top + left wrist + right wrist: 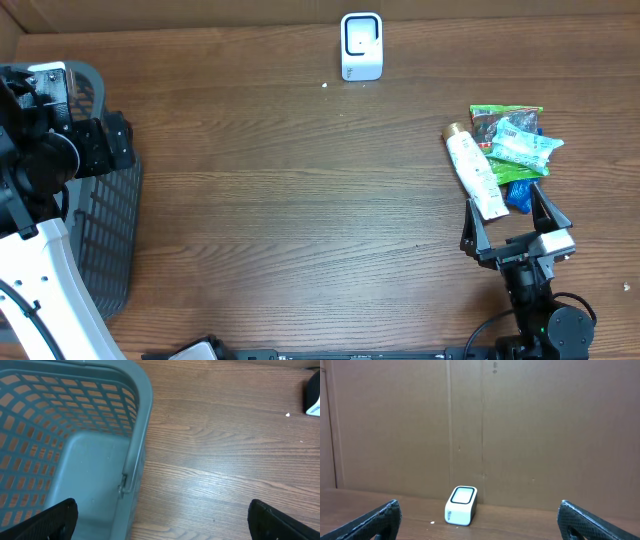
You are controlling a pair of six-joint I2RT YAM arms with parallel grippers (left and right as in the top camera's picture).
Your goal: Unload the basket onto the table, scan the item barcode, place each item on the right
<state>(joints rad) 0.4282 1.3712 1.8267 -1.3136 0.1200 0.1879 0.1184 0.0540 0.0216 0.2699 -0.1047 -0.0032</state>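
packet pile [515, 150] well apart from scanner [361, 45]

wide bare stretch of table [300, 200] lies open between my right gripper [508, 212] and the scanner [361, 46]. item pile [505, 158] sits just ahead of that gripper. basket [110, 230] blocks the left edge. cardboard wall [530, 425] closes the far side.

Grey lattice basket [108, 232], white scanner [361, 46], brown woodgrain table [280, 200], green packet [505, 111]
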